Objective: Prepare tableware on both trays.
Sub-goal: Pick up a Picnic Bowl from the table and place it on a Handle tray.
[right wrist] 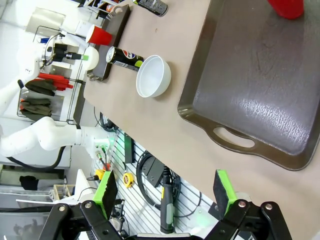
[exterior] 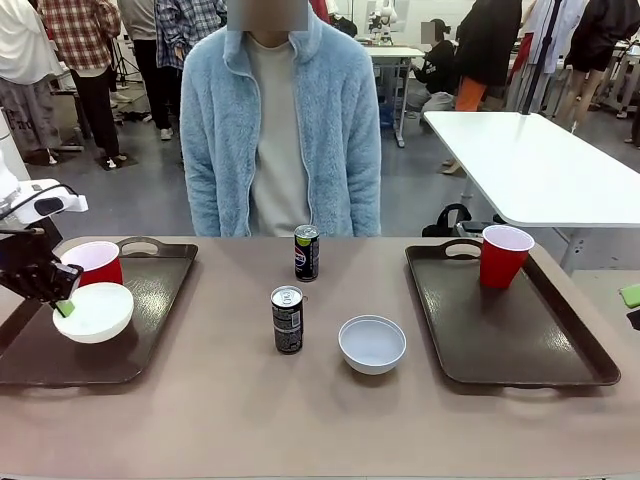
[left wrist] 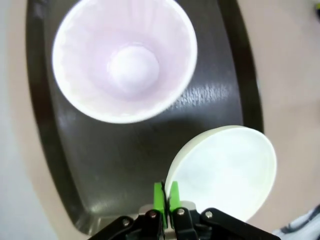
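Two trays lie on a tan table (exterior: 220,400), one at each side. Left tray (exterior: 150,300) holds left cup (exterior: 95,262), red with a white inside, standing upright at the tray's far end by the handle. Just in front of that cup is the held bowl (exterior: 95,312), white and tilted, over the middle of the tray. Whether it touches the tray floor cannot be told. Right tray (exterior: 510,330) holds right cup (exterior: 504,256), upright at its far end.

Three things stand on the bare table between the trays. Far can (exterior: 307,252) is upright near the far edge. Near can (exterior: 287,320) is upright closer to the robot, apart from the first. Free bowl (exterior: 372,343) sits upright just right of the near can, on the side of the right tray, with a white, bare inside. A person (exterior: 280,130) in a pale blue fleece stands at the far side, behind the far can.

The left arm comes in low from the picture's left, over the left tray's outer rim. Left gripper (left wrist: 166,195) pinches the held bowl by its rim. In the left wrist view, its green pads are pressed close with the thin rim between them, and the cup's open mouth lies beyond.

Right gripper (right wrist: 165,186) hangs out past the table's edge, near the right tray's handle cut-out. Its jaws are spread wide and grip nothing.
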`<state>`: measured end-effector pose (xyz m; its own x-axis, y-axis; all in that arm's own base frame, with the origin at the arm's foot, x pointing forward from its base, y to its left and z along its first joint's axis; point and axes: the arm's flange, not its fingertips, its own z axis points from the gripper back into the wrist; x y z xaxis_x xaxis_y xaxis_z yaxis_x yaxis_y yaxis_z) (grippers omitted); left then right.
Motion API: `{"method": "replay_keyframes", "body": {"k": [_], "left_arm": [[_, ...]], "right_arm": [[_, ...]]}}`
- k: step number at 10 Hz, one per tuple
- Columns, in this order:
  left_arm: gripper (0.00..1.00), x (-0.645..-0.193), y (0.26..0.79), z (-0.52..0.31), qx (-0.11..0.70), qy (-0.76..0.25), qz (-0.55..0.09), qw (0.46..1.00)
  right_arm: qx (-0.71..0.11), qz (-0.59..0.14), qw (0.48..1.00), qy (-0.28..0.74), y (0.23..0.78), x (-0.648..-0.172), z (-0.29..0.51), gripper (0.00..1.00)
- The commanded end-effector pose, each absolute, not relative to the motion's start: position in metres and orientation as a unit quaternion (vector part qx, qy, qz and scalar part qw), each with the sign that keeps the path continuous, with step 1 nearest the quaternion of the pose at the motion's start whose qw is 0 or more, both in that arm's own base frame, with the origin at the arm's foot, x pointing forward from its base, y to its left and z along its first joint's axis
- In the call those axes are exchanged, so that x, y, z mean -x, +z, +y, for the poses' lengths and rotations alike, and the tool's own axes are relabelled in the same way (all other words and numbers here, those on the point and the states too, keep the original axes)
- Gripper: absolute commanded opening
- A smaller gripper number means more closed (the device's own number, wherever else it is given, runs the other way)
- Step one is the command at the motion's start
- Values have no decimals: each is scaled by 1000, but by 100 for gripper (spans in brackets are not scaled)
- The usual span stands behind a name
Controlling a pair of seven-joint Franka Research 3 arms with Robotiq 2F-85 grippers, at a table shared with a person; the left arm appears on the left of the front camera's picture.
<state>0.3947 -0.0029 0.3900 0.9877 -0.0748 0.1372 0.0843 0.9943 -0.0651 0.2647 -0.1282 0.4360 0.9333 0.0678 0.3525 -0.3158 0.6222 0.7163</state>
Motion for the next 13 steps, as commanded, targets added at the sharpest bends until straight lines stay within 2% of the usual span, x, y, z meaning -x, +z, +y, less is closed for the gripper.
{"method": "replay_keyframes", "body": {"k": [1, 4, 5, 6, 7, 9, 10, 11, 12, 13], "left_arm": [[0, -394, 373, 0, 46, -22, -62, 997], [0, -398, 360, 1, 54, -22, -32, 998], [53, -398, 360, 0, 56, -25, -28, 998], [60, -396, 364, -1, 59, -33, -29, 997], [100, -393, 370, -3, 63, -39, -35, 997], [100, -384, 394, -7, 55, -52, -47, 996], [84, -384, 406, -8, 56, -57, -46, 996], [55, -382, 417, -10, 56, -64, -39, 996], [100, -382, 427, -12, 55, -69, -32, 996], [75, -384, 436, -13, 57, -72, -29, 995]], "right_arm": [[-435, -158, 879, 112, 437, -267, -128, 100], [-435, -158, 879, 112, 437, -267, -128, 100], [-435, -158, 879, 112, 437, -267, -128, 100], [-435, -158, 879, 112, 437, -267, -128, 100], [-435, -158, 879, 112, 437, -267, -128, 100], [-435, -158, 879, 112, 437, -267, -128, 100], [-435, -158, 879, 112, 437, -267, -128, 100], [-435, -158, 879, 112, 437, -267, -128, 100], [-435, -158, 879, 112, 437, -267, -128, 100], [-435, -158, 879, 112, 437, -267, -128, 100]]}}
